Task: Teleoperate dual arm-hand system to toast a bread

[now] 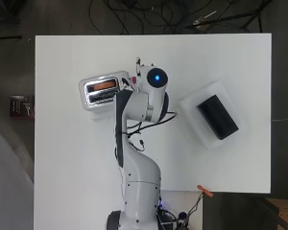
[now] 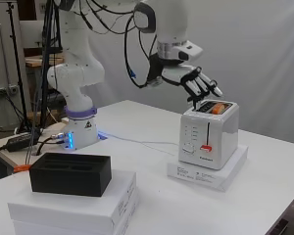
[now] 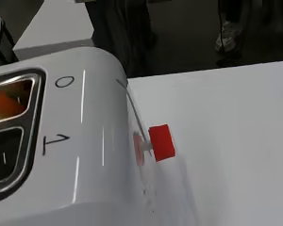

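White table, bearing white two-slot toaster on a flat white box. Hand above toaster top, fingers spread, nothing held. Orange bread slice in one slot; red lever knob low on toaster's front.

White toaster upright, orange bread in slot.

Rises from a base at the left of the side view, bends over near the top centre, and drops through a white wrist to the hand right of centre. Fingers spread, nearly straight, slanting down toward the lower right. Holds nothing. Mostly hidden under the arm in the overhead view.
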Available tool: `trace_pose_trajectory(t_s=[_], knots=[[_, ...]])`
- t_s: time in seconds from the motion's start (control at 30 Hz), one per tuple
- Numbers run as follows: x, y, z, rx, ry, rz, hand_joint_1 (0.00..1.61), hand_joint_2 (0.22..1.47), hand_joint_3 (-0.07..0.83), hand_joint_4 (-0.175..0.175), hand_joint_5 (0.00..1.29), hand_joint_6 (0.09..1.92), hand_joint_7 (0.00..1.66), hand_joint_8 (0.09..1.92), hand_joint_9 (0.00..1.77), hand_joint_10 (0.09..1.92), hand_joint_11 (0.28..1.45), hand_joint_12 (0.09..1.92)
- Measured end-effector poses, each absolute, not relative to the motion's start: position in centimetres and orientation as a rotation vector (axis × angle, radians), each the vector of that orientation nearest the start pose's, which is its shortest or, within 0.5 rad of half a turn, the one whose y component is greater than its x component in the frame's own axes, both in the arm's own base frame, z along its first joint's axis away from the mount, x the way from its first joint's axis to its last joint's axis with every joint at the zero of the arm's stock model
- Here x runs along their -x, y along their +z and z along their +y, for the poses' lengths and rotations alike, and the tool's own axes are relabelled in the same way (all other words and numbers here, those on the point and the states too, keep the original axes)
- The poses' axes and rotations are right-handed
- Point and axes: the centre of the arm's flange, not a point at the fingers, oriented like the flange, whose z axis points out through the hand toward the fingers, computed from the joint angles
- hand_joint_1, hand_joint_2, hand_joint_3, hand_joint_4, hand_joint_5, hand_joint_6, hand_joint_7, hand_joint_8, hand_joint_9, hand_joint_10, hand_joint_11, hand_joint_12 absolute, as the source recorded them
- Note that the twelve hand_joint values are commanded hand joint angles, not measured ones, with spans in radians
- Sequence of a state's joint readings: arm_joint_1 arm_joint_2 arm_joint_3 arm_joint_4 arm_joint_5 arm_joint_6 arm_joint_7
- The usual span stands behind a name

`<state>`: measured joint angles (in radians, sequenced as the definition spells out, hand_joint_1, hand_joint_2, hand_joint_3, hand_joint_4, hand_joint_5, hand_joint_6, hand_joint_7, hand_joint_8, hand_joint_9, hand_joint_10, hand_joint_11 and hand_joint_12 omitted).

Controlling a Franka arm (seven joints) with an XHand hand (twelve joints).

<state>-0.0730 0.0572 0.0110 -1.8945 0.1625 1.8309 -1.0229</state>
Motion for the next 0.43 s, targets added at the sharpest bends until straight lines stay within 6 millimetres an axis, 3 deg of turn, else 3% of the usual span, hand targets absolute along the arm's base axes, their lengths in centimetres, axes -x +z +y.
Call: trace_pose_trajectory(t_s=[0.03,0.1,0.17,0.3,0.43], knots=[[-55.2,46.9,-1.9,2.684,0.041,-1.294,0.13,1.06,0.000,-0.068,0.32,0.09,0.63,1.02,0.82,0.92,0.60,0.32],[-53.3,47.6,-2.0,2.753,0.070,-1.293,0.07,1.06,0.000,-0.059,0.28,0.09,0.63,0.41,0.75,0.33,0.54,0.09],[-51.1,49.2,-1.6,2.820,0.074,-1.310,0.02,1.02,-0.011,-0.009,0.26,0.09,0.50,0.11,0.58,0.09,0.47,0.09],[-48.1,50.6,-0.1,2.982,0.110,-1.259,0.00,0.98,-0.019,0.073,0.26,0.09,0.35,0.09,0.45,0.09,0.42,0.09],[-47.3,50.0,0.1,3.125,0.190,-1.199,0.00,0.98,-0.008,0.070,0.21,0.09,0.32,0.09,0.43,0.09,0.43,0.09]])
